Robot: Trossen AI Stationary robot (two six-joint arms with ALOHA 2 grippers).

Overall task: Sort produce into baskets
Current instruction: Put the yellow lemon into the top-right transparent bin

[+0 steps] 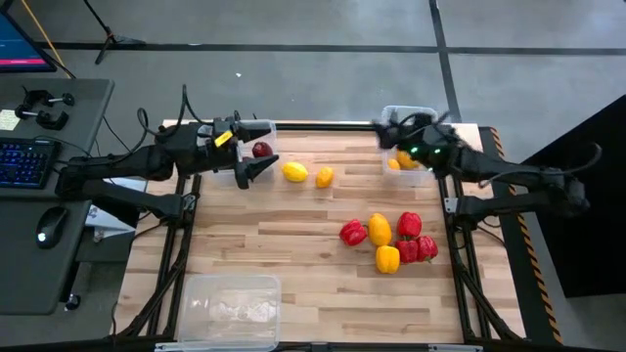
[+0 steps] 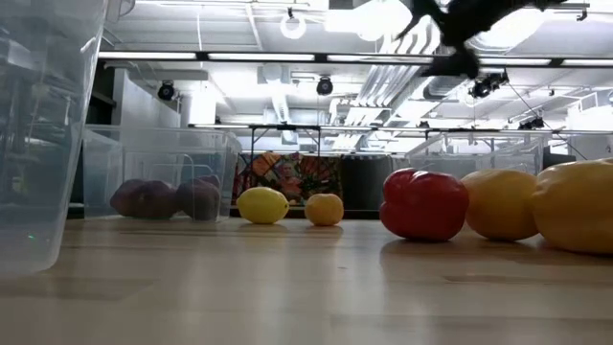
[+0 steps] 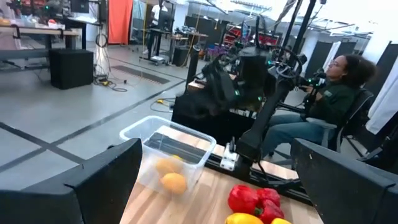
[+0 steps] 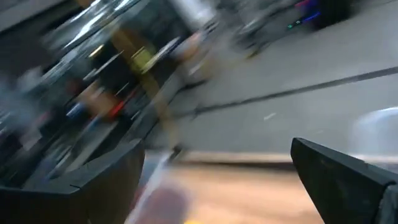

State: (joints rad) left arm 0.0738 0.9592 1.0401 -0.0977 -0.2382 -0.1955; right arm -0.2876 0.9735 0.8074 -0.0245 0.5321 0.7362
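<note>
A lemon and a smaller orange fruit lie on the wooden table near the far left tub [image 1: 269, 127], which holds maroon fruits [image 1: 262, 150]. The far right tub [image 1: 423, 114] holds orange-coloured fruits. Red and yellow peppers [image 1: 391, 240] lie in a cluster at the right middle of the table. My left gripper [image 1: 269, 147] is open and empty, raised over the far left tub and pointing toward the table's right edge. My right gripper [image 1: 383, 137] is open and empty, raised by the far right tub's left wall. It shows high in the low view [image 2: 450, 38].
A third clear tub [image 1: 230, 308] stands empty at the near left edge. A person [image 3: 329, 93] sits beyond the table's right side. A desk with a keyboard [image 1: 24, 161] stands to the left of the table. Bare wood lies in the table's middle.
</note>
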